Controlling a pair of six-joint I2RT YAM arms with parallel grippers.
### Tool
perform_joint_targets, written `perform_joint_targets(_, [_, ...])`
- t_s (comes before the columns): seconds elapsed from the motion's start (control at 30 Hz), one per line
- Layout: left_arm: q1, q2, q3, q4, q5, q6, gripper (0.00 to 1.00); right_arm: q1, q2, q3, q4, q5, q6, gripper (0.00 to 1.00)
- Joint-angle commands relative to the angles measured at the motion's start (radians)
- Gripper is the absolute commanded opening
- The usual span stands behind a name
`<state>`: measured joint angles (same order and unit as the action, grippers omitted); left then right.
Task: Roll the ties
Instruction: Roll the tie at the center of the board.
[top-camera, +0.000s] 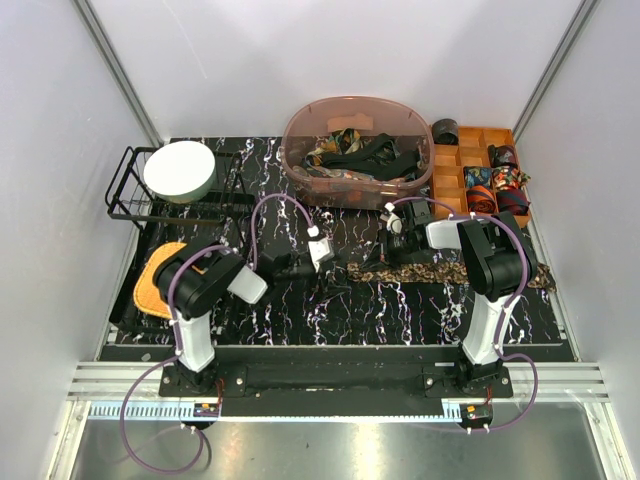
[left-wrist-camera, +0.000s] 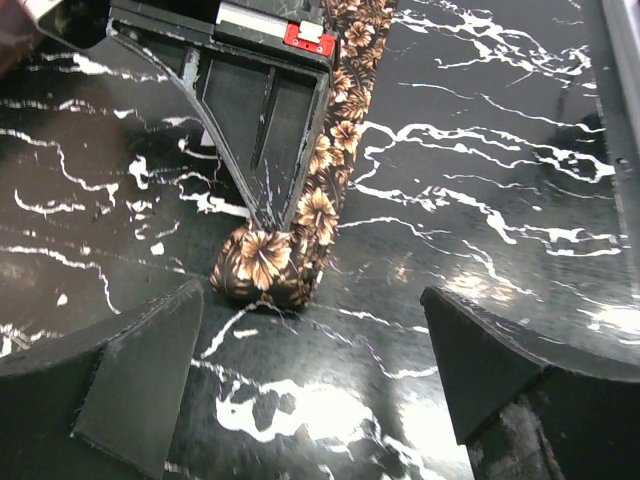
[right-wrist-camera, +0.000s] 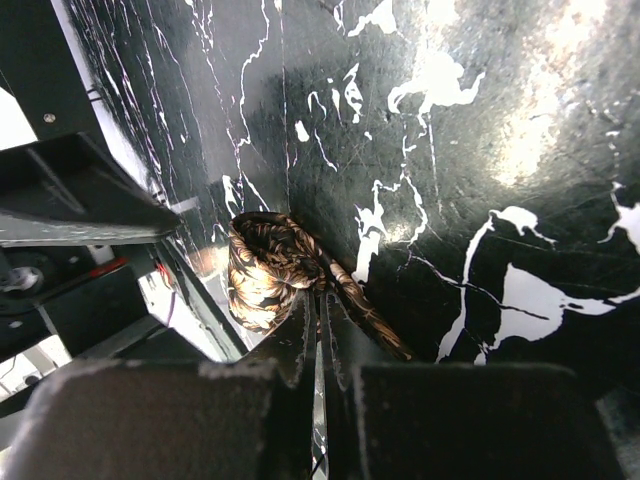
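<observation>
the black, white-veined marble-look table (top-camera: 330, 315) carries everything. at its back stands the landmark, a clear oval plastic tub (top-camera: 291, 140) heaped with loose ties, likely the stock waiting to be rolled. just right of the tub, an orange wooden divided tray (top-camera: 455, 172) holds finished rolls, one to a compartment, so it looks like the place each roll ends up.

in front of the tub, nearer the arms, a long brown floral fabric tie (top-camera: 420, 272) lies flat and straight across the table, which lets it wind evenly. its left end is curled into a small, loose roll.

the right gripper (right-wrist-camera: 318, 312) is clamped on the tie, its fingers pressed together at that roll, apparently serving as a spindle. the left gripper (left-wrist-camera: 312, 330) faces the roll from the left, beyond the tie's rolled end, with its jaws spread wide, holding nothing, probably ready to steady the coil.
</observation>
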<state>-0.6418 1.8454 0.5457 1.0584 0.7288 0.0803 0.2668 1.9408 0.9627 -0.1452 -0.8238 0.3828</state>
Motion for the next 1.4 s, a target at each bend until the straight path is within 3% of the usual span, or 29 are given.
perform_joint_targets(0.0, [-0.015,0.084,0.005,0.281,-0.029,0.033,0.93,0.006,0.049,0.011,-0.091,0.143,-0.088,0.0])
perform_joint_targets(0.5, [-0.038,0.224,-0.001,0.393,-0.078,0.064,0.84,0.02,0.015,-0.045,-0.128,0.101,-0.015,0.0])
perform_joint_targets(0.63, [-0.039,0.244,0.025,0.393,-0.089,0.003,0.81,0.025,-0.013,-0.077,-0.109,0.097,-0.018,0.0])
perform_joint_targets(0.87, [-0.061,0.293,0.042,0.428,0.038,-0.017,0.7,0.031,-0.023,-0.093,-0.085,0.107,-0.016,0.0])
perform_joint_targets(1.37, [-0.062,0.268,0.105,0.263,0.061,-0.025,0.5,0.032,-0.031,-0.097,-0.074,0.118,-0.013,0.0])
